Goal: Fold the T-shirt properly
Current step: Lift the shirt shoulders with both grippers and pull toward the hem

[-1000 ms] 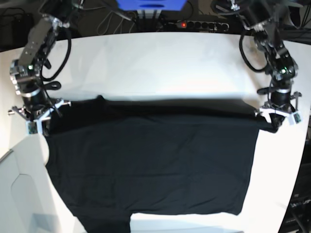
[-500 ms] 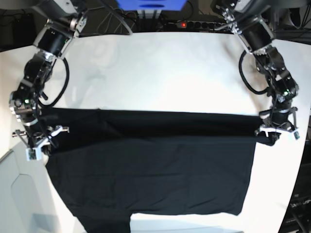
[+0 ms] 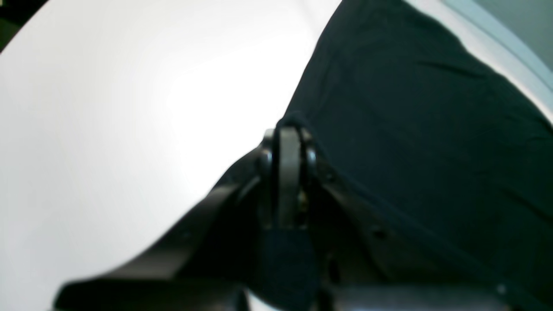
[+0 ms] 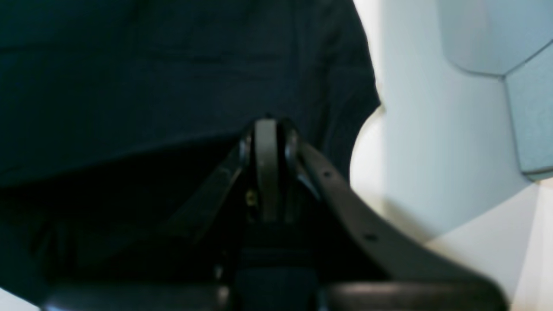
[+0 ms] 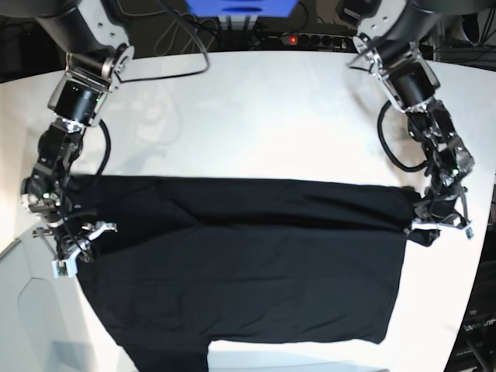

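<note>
One large plain black cloth T-shirt [image 5: 240, 263] is counted on one white table [image 5: 256, 108]. Two black robot arms are counted, each ending in one gripper: the left gripper [image 5: 434, 225] and the right gripper [image 5: 70, 249]. One black power strip [image 5: 310, 39] with a red light is counted beyond the table's far edge.

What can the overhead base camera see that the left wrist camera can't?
Only the base view shows both arms, the whole spread T-shirt and the right fingers pinching its other corner. Only the left wrist view shows, close up, the left fingers shut on a fold of cloth. Both show black shirt on the white table.
</note>
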